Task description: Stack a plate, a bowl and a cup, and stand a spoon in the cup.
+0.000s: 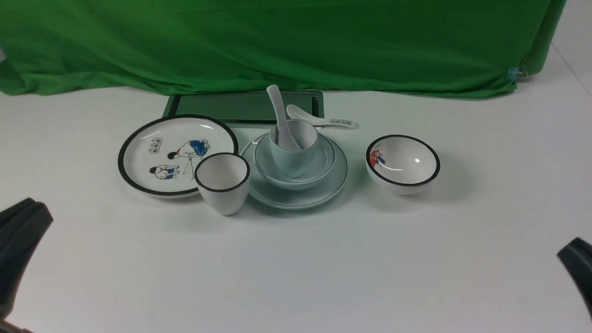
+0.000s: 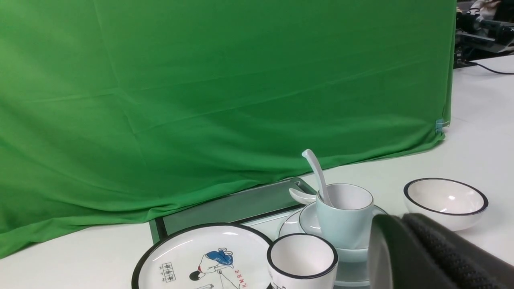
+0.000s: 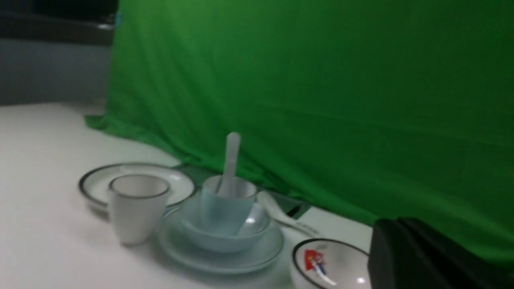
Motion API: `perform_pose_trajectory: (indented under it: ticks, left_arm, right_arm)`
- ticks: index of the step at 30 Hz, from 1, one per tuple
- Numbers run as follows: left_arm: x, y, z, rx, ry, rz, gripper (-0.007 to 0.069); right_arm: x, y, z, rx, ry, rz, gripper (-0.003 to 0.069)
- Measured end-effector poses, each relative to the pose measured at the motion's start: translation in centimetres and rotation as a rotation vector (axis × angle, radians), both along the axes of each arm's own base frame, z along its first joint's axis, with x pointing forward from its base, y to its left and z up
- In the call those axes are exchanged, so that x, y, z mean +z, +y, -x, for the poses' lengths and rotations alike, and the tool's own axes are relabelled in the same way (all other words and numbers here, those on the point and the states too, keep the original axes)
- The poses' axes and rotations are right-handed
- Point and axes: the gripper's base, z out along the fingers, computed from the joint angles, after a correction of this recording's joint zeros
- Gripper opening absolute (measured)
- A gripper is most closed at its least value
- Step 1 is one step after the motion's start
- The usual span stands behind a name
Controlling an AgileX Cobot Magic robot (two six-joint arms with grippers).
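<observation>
The front camera sits high on the robot's side, between the arms, looking forward and down across the white table (image 1: pixel 296 268) to the green cloth (image 1: pixel 277 41). It takes in all the crockery, with the stacked plate (image 1: pixel 300 196), bowl (image 1: pixel 319 166) and cup (image 1: pixel 296 162) near the middle.

The left wrist camera sits low by the table, well back from the dishes, facing the cloth, with the cartoon plate (image 2: pixel 188 257) nearest.

The right wrist camera, also low and somewhat blurred, looks from the other side.

All three views share the stack with its upright spoon (image 1: pixel 280 115).
</observation>
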Motion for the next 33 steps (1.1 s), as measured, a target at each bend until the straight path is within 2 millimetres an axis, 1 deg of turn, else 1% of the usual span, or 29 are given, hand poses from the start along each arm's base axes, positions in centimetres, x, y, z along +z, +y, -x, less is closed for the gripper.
perform_pose_trajectory:
  ticks: [1, 4, 5, 9, 11, 12, 13, 15, 17, 33]
  left_arm:
    - [0.0, 0.0, 0.0, 0.000, 0.002, -0.001, -0.0031]
    - [0.0, 0.0, 0.0, 0.000, 0.001, 0.000, -0.0031]
    - [0.0, 0.0, 0.0, 0.000, 0.001, 0.000, -0.0031]
    - [0.0, 0.0, 0.0, 0.000, 0.001, 0.000, -0.0031]
    - [0.0, 0.0, 0.0, 0.000, 0.001, 0.000, -0.0031]
    - [0.0, 0.0, 0.0, 0.000, 0.001, 0.000, -0.0031]
    - [0.0, 0.0, 0.0, 0.000, 0.001, 0.000, -0.0031]
    - [0.0, 0.0, 0.0, 0.000, 0.001, 0.000, -0.0031]
    - [0.0, 0.0, 0.0, 0.000, 0.001, 0.000, -0.0031]
    - [0.0, 0.0, 0.0, 0.000, 0.001, 0.000, -0.0031]
  right_arm:
    - [-0.1, -0.8, 0.3, -0.061, 0.007, -0.025, 0.0013]
    - [-0.7, -2.1, 0.8, -0.183, 0.055, -0.047, 0.0013]
    - [-0.6, -2.1, 0.9, -0.191, 0.048, -0.050, 0.0013]
    - [-2.1, -3.2, 1.8, -0.330, 0.162, -0.027, 0.0013]
    - [-2.6, -3.3, 2.0, -0.353, 0.205, -0.016, 0.0013]
    - [-3.2, -3.4, 2.3, -0.376, 0.261, -0.002, 0.0013]
    - [-3.2, -3.4, 2.3, -0.376, 0.260, -0.003, 0.0013]
    - [-4.0, -3.4, 2.4, -0.384, 0.344, 0.021, 0.0013]
    - [-4.2, -3.4, 2.5, -0.381, 0.372, 0.031, 0.0015]
    - [-4.3, -3.4, 2.5, -0.380, 0.384, 0.031, 0.0038]
